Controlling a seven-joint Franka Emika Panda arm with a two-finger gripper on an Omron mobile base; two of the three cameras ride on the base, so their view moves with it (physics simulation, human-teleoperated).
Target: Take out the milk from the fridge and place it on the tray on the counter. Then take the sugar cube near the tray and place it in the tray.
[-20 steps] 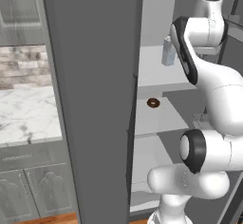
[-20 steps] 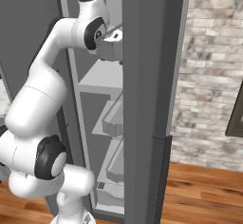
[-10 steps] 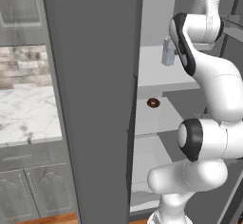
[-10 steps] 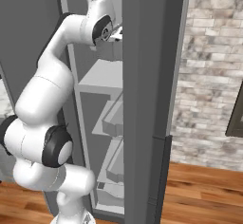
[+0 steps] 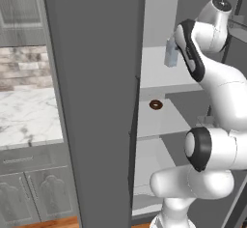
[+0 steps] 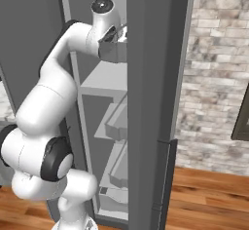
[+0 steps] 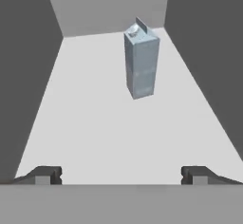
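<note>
**Reaching into the fridge for the milk**

Our tool (image 7: 121,175) is released: in the hand view its two tips stand wide apart with nothing between them. Over the last second we have swung the wrist further into the upper part of the fridge (image 5: 96,101), so the hand now looks straight onto the shelf. We judge the approach is lined up and the grasp not yet begun.

The milk (image 7: 141,60) stands upright on the pale shelf, ahead of the tips and slightly right of their midline, well apart from them. From the left base view it (image 5: 171,54) sits on the upper shelf, partly behind our arm.

The arm rises from the base, folds at the elbow and reaches high, forearm angled into the compartment.

A doughnut (image 5: 155,105) lies one shelf below. The surface (image 5: 29,118) lies left of the fridge.
</note>
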